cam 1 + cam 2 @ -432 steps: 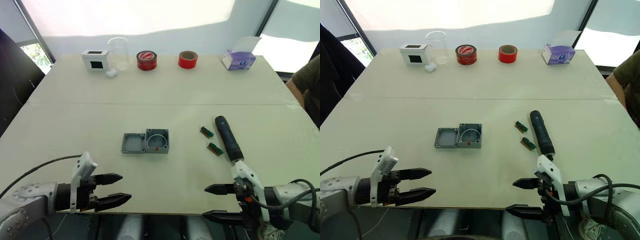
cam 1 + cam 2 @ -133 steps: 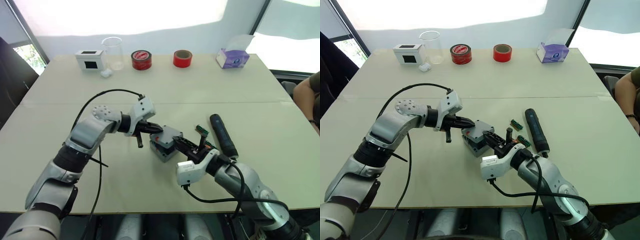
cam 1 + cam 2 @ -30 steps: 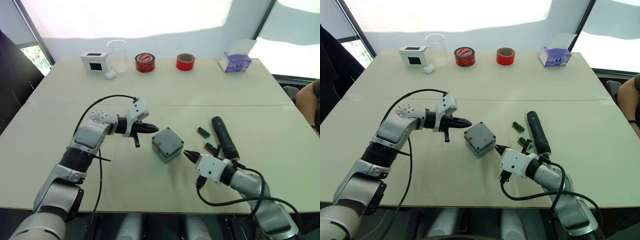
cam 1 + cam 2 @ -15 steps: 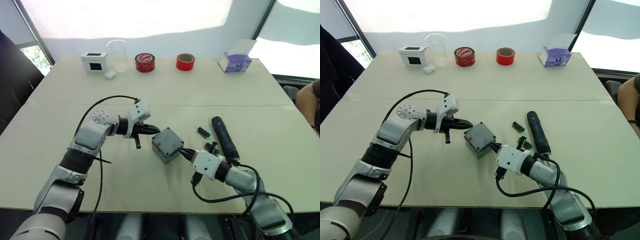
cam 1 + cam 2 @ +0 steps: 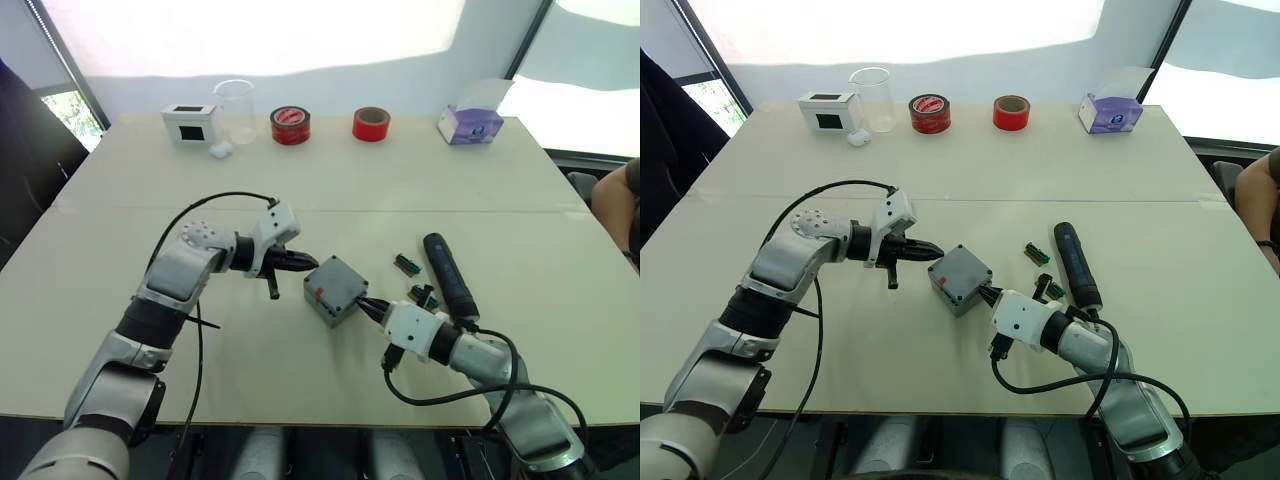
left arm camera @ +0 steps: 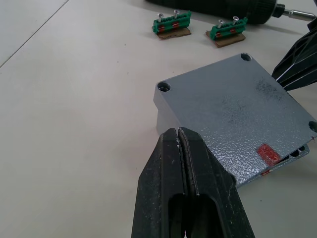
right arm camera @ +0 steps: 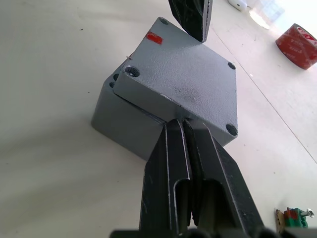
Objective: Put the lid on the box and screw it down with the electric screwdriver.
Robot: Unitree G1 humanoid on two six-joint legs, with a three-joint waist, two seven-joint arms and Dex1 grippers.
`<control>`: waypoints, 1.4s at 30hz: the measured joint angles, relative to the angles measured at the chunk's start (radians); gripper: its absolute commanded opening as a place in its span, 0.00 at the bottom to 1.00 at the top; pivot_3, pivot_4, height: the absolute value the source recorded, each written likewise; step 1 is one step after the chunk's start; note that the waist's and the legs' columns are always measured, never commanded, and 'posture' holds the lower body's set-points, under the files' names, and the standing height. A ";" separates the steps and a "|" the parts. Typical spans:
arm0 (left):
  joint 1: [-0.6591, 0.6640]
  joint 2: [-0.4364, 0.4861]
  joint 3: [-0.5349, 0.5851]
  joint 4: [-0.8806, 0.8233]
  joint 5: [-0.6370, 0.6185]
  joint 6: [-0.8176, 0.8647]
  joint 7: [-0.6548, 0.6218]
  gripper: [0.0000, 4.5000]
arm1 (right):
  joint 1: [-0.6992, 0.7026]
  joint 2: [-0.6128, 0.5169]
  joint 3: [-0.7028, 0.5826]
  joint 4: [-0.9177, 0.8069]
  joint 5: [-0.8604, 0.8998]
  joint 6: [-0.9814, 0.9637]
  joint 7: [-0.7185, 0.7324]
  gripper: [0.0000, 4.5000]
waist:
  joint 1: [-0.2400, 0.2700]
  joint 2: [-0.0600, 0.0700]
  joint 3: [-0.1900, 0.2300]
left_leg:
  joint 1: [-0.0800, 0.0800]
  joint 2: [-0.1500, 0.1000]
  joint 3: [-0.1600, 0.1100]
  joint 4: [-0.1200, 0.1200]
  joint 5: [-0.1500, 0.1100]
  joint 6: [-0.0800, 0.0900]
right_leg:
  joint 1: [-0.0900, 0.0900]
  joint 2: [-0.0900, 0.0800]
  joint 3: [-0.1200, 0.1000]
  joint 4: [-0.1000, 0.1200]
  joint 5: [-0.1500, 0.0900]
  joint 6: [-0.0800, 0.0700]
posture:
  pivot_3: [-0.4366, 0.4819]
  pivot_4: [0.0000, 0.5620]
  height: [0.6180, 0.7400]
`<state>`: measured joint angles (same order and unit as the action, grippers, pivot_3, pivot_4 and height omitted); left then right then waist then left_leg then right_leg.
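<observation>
Currently I see the lid [image 7: 181, 87] skewed on the box [image 7: 121, 119], frame centre. Left gripper [image 6: 179, 136] and right gripper [image 7: 183, 125] pinched closed, empty, touching opposite lid edges. Screwdriver [image 5: 451, 275] lies centre-right.

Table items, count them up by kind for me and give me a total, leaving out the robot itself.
Grey box with lid on it: 1
Electric screwdriver: 1
Green screw strips: 2
Red tape rolls: 2
White box with black window: 1
Clear beaker: 1
Purple tissue box: 1
Small white object: 1
Total: 10
</observation>
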<state>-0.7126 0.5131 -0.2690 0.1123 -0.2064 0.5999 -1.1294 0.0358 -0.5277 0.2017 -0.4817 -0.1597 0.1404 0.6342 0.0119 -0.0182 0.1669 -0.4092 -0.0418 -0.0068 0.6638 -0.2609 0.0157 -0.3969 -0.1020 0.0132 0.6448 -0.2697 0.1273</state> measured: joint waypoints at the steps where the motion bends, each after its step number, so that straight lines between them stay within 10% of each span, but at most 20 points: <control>1: 0.000 -0.001 -0.003 0.000 0.002 0.000 0.001 0.00 | 0.001 0.000 0.000 0.000 0.005 0.001 0.001 0.01 | 0.000 0.000 0.000 | 0.000 0.000 0.000 0.000 0.000 0.000 | 0.000 0.000 0.000 0.000 0.000 0.000 | 0.48 0.27 1.00; 42: 0.005 -0.062 -0.027 0.043 0.067 -0.088 0.042 0.00 | 0.026 -0.026 -0.010 -0.016 0.027 -0.015 0.021 0.01 | 0.001 0.000 0.000 | 0.000 0.000 0.000 0.000 0.000 0.000 | 0.000 -0.001 0.000 -0.001 0.000 0.000 | 0.48 0.27 1.00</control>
<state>-0.7076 0.4507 -0.2961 0.1550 -0.1393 0.5120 -1.0873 0.0613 -0.5539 0.1921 -0.4972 -0.1324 0.1249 0.6555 0.0131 -0.0183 0.1670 -0.4093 -0.0419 -0.0068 0.6636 -0.2611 0.0158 -0.3969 -0.1026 0.0130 0.6443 -0.2697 0.1272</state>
